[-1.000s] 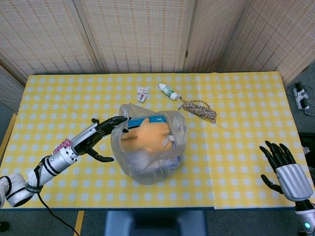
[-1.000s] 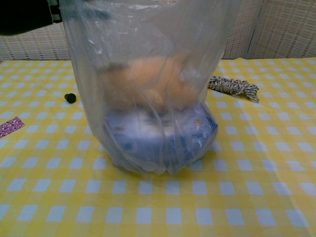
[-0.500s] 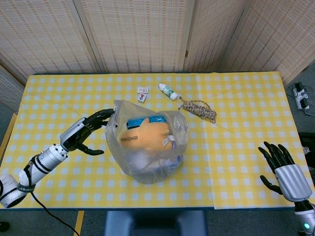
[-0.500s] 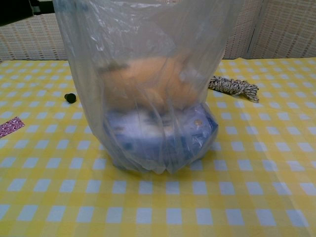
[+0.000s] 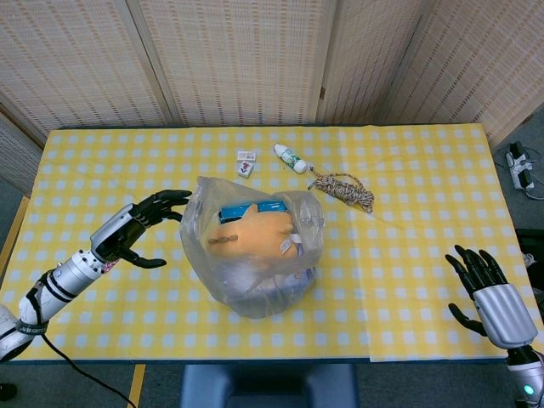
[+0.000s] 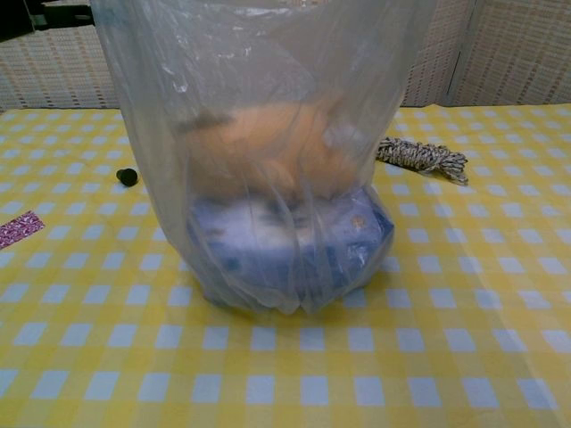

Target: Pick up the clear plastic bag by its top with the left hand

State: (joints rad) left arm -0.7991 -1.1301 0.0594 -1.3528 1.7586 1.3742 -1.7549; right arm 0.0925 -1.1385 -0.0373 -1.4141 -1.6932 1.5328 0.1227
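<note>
The clear plastic bag stands upright on the checked tablecloth, propped by its bulky contents. The left hand hovers beside its top edge, fingers spread and empty, placed for a grasp; the right hand rests open and idle, well apart.

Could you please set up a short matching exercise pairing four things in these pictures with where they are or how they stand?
Things:
1. clear plastic bag
2. coiled speckled rope
3. left hand
4. right hand

Places or states:
A. fingers spread, at the table's right edge
B. mid-table, holding an orange item
C. just left of the bag's rim, fingers apart
D. behind the bag to its right

Pairs: 1-B, 2-D, 3-C, 4-A
</note>
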